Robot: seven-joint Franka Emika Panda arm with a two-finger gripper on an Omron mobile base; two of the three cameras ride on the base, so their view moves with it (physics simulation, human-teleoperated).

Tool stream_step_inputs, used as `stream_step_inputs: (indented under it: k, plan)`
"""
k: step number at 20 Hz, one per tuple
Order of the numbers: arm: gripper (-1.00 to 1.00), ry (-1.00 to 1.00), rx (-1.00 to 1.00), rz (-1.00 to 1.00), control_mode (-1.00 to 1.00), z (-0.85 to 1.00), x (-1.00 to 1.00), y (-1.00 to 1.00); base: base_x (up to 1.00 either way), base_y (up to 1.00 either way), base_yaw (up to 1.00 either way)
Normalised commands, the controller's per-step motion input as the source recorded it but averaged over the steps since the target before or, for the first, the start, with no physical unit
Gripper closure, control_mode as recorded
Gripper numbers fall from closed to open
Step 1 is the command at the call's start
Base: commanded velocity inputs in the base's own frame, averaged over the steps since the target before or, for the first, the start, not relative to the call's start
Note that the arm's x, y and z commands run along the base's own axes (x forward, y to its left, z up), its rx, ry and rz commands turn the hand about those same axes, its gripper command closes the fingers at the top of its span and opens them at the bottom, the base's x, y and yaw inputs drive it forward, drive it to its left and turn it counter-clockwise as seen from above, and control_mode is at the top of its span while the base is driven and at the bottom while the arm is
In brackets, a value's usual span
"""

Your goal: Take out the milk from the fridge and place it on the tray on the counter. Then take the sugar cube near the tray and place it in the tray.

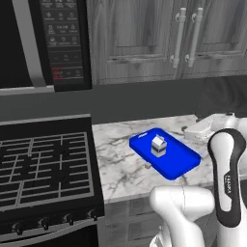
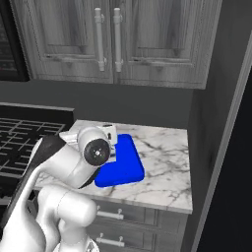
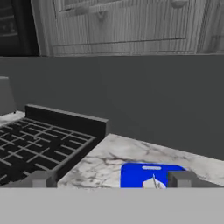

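Observation:
The blue tray (image 1: 181,161) lies on the marble counter (image 1: 118,173), right of the stove. The milk (image 1: 158,145), a small white carton, stands upright on the tray's left half; its top peeks up in the hand view (image 3: 153,183). The tiny sugar cube (image 1: 147,165) sits on the counter, just off the tray's front-left edge. My gripper (image 3: 112,180) hovers high in front of the tray, facing the stove, open, with nothing between its widely spread fingers (image 3: 41,179). In the right base view my arm hides part of the milk and part of the tray (image 2: 125,167).
The black stove top (image 1: 43,164) borders the counter on the left, under a microwave (image 1: 62,43). Grey wall cabinets (image 1: 183,34) hang above. A tall dark panel (image 2: 211,147) closes the counter's right end, with a black front (image 2: 244,197) beyond it, perhaps the fridge.

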Motion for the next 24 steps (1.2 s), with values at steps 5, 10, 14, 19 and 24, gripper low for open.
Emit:
stream_step_inputs:
  k: [5,10,14,19,24]
  plan:
    - [-1.00,0.24,0.00,-0.16,-1.00,0.23,-0.62,0.12,0.00,0.00,0.00]
    - [-1.00,0.05,-0.02,-0.35,-1.00,-0.19,-0.51,0.76,0.00,0.00,0.00]
    - [-1.00,0.12,-0.01,-0.46,-1.00,-0.46,-0.34,0.91,0.00,0.00,0.00]
    - [-1.00,0.19,0.07,-0.43,-1.00,-0.24,0.00,0.32,0.00,0.00,0.00]
    - [-1.00,0.08,0.10,-0.28,-1.00,-0.53,0.01,0.00,0.00,0.00,0.00]
